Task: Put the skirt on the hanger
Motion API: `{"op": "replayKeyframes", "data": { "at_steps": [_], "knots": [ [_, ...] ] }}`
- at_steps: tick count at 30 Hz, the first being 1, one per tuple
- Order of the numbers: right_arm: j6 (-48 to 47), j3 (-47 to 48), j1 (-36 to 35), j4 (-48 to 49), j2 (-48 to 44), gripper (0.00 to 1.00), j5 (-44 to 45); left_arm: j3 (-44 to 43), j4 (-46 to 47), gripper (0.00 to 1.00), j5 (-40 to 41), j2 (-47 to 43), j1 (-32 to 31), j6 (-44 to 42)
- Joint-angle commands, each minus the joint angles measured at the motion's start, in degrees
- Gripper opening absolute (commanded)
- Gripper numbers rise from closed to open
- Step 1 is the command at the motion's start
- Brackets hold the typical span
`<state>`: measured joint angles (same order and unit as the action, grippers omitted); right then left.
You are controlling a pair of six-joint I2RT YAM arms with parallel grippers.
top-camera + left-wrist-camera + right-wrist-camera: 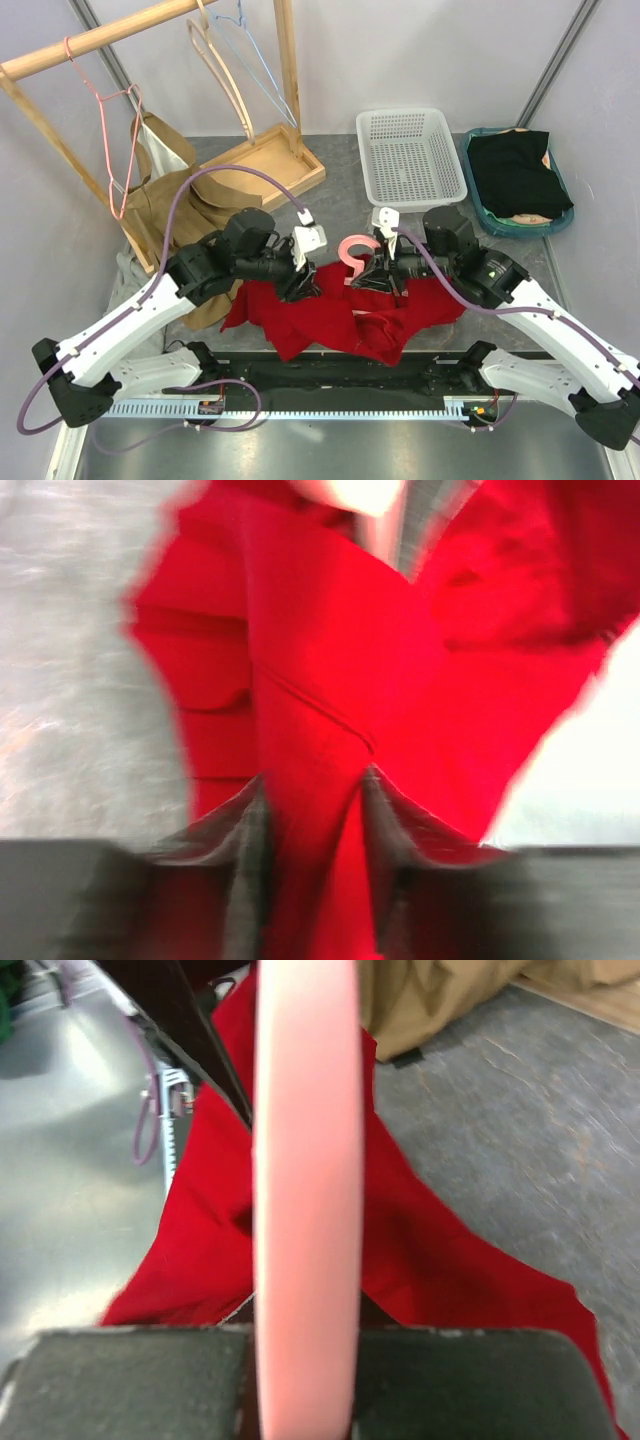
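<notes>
Bare table lies open between the wooden rack base and white basket; tan cloth blocks the left, red skirt covers the near middle.

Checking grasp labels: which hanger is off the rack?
The thick pink plastic hanger, shut in the right gripper over the red skirt. The pink wire hanger, wooden hanger and blue wire hanger hang on the rack.

The top camera looks down from high at the near edge, over the whole table. The left wrist camera hangs close over the red skirt; the right wrist camera sights leftward along the pink hanger. All three share the skirt.
</notes>
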<state>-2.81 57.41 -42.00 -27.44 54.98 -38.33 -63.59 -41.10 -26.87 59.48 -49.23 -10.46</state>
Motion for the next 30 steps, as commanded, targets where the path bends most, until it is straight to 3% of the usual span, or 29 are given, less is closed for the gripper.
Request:
{"op": "replayKeyframes", "data": {
  "at_steps": [1,3,6,10,14,17,22,28,30],
  "knots": [
    [1.5,-1.6,0.4,1.5,-2.4,0.00,8.8,0.6,7.7,0.75,22.7,-5.0,0.6,10.0],
    [1.7,-1.8,0.5,1.5,-3.5,0.00,9.0,2.2,7.0,0.82,31.5,-7.0,0.7,15.2],
    [2.0,-2.3,0.5,1.1,-4.8,0.00,9.0,4.7,5.5,0.96,38.0,-10.3,0.7,20.6],
    [2.4,-2.4,0.3,0.5,-5.9,0.00,8.2,10.3,7.6,1.00,40.4,-18.9,0.7,25.7],
    [2.6,-1.8,0.4,-0.1,-6.9,0.00,8.0,15.6,8.8,0.99,39.1,-20.6,0.7,30.3],
    [2.5,-1.2,0.4,-1.0,-6.9,0.00,7.0,17.1,8.9,0.91,40.2,-19.9,0.7,33.0],
    [2.5,-1.3,0.4,-1.7,-8.0,0.00,6.6,17.5,10.8,0.60,40.2,-17.7,0.7,33.6],
    [2.5,-1.5,0.4,-1.9,-9.5,0.00,7.1,16.2,11.0,0.47,35.8,-13.5,0.7,31.1],
    [2.5,-1.4,0.4,-2.1,-9.6,0.00,7.1,15.9,10.9,0.28,35.1,-12.2,0.7,30.9]
  ]
}}
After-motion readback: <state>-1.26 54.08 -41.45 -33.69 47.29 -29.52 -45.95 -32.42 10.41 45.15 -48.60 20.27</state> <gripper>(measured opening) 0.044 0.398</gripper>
